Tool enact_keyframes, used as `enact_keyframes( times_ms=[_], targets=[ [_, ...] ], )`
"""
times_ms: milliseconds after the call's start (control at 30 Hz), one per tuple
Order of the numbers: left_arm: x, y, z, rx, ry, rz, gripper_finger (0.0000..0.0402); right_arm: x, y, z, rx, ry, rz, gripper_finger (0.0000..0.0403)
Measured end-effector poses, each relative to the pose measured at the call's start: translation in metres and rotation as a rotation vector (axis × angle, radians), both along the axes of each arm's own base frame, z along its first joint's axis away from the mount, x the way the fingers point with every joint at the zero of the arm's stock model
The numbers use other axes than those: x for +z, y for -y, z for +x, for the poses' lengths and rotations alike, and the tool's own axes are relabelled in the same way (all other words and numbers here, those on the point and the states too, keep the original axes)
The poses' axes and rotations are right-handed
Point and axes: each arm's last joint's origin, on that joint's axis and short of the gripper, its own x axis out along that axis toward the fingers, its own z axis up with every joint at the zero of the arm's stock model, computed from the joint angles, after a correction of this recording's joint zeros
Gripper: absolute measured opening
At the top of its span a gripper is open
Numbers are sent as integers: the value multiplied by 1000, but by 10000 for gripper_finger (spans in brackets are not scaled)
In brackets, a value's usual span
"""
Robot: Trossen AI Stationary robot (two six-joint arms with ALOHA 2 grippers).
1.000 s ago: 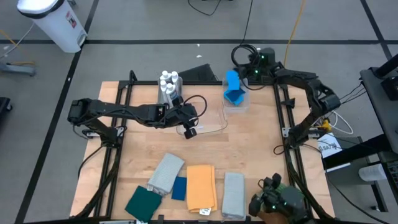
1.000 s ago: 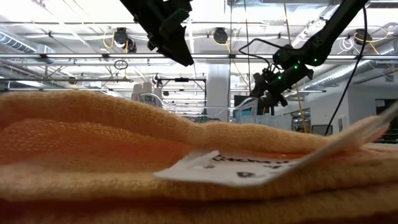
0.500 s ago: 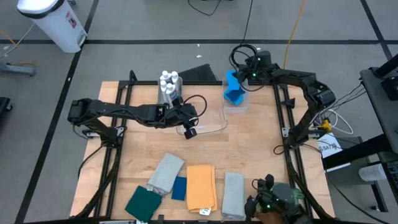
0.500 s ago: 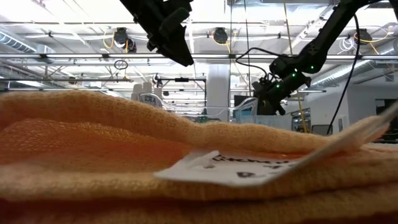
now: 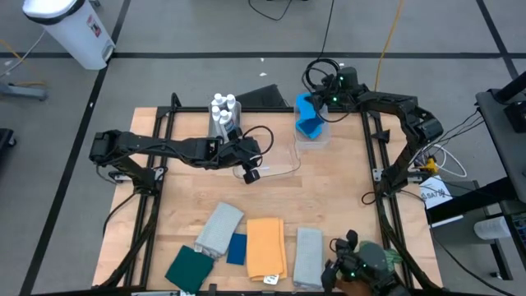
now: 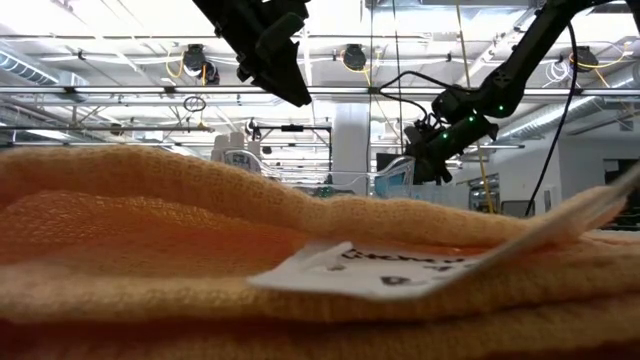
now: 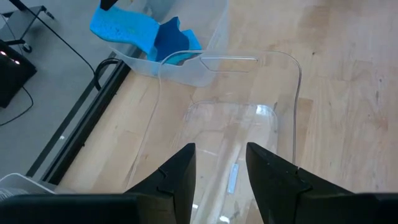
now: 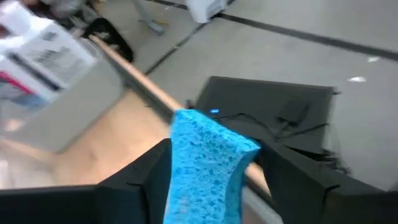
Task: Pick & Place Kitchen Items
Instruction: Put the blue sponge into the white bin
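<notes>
1. Wooden table point(image 5: 329, 205) first: nearly the whole job looks to be still sitting on it, so I'd call the task early, with far more left than done.

2. Folded cloths next, lined up along the near edge and none of them moved into anything: the orange cloth point(image 5: 265, 247) in the middle, a grey cloth point(image 5: 220, 228) to its left, another grey cloth point(image 5: 309, 256) to its right, a blue cloth point(image 5: 237, 249) tucked between, and the dark green cloth point(image 5: 190, 268) at the corner.

3. Clear bin point(image 5: 311, 136) at the far edge holds blue sponge material, so at least one item looks already delivered there. A second clear bin point(image 7: 233, 149) lies in front of the left arm, and I see nothing in it.

4. White bottles point(image 5: 222, 107) stand clustered at the far edge, untouched by either arm.

5. Right gripper point(image 5: 322, 100) hangs over the far clear bin, its fingers closing on either side of a wavy blue sponge point(image 8: 205, 165). I'd judge this one is about to be gripped.

6. Left gripper point(image 7: 221, 165) hovers mid-table above the empty bin, fingers apart, holding nothing.

7. Left to do, as I read it: pick up this sponge, then the bottles and all five cloths.
</notes>
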Motion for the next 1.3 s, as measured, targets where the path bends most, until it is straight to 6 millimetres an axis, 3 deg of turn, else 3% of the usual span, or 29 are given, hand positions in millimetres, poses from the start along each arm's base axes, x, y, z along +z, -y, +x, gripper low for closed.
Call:
enact_keyframes(
  times_ms=[667,833,1067,1300],
  targets=[
    [0,0,0,1,0,0,145,-2,-8,15,-11,-103,-100,152],
    [0,0,0,0,0,1,145,-2,-9,18,1,-135,-141,108],
    [0,0,0,0,0,1,145,-2,-11,22,34,-146,-177,10],
    [0,0,0,0,0,1,145,1,-13,22,42,-150,-181,1]
  ],
)
